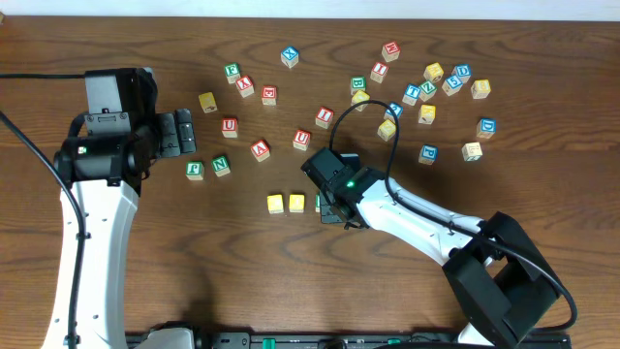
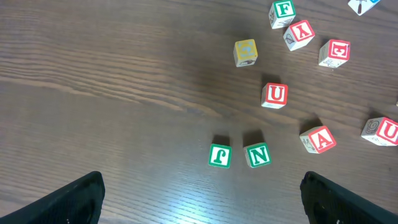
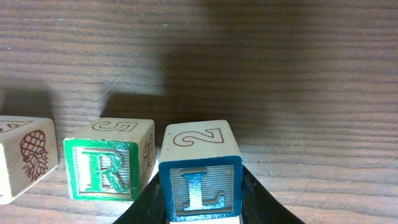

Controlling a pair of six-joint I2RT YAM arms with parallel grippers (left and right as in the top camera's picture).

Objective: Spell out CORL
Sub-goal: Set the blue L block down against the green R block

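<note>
Right gripper clamps one blue L cube just beside one green R cube (two yellow cubes alongside); left gripper gapes wide.

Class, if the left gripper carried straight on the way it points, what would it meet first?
The left gripper would probably meet bare table first, just short of the green J cube; depth is unclear.

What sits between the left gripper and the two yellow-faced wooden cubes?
The green J wooden cube and the green N wooden cube lie there, shown in the overhead view.
</note>
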